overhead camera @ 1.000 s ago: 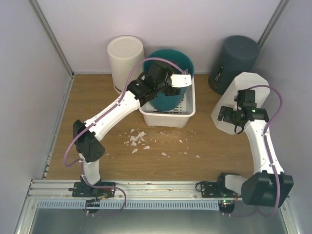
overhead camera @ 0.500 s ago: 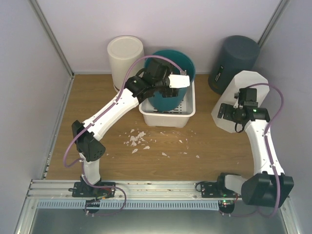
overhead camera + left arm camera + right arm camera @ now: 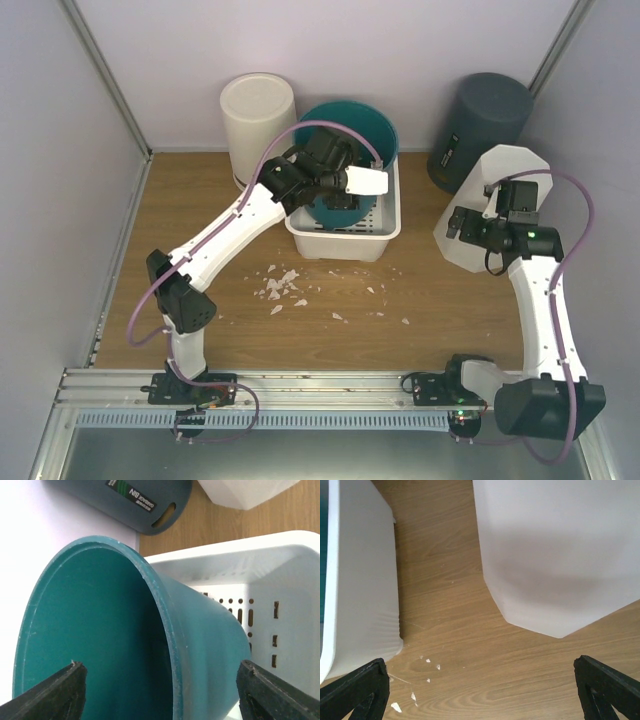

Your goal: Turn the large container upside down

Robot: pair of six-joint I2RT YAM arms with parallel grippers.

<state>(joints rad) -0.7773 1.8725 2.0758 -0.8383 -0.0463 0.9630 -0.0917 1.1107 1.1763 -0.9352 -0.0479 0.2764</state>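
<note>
I am seeing the teal bucket (image 3: 90,620) leaning tilted in the white basket (image 3: 345,240) at the back of the table (image 3: 450,580). My left gripper (image 3: 160,663) is straddling its rim with the jaws wide apart, clamping nothing. My right gripper (image 3: 480,677) is hanging spread as well, over the table between the basket and a white bin (image 3: 555,555).

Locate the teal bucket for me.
In the top view, the teal bucket sits tilted in the white basket at the back centre, between the white bin and the dark grey bin.
</note>
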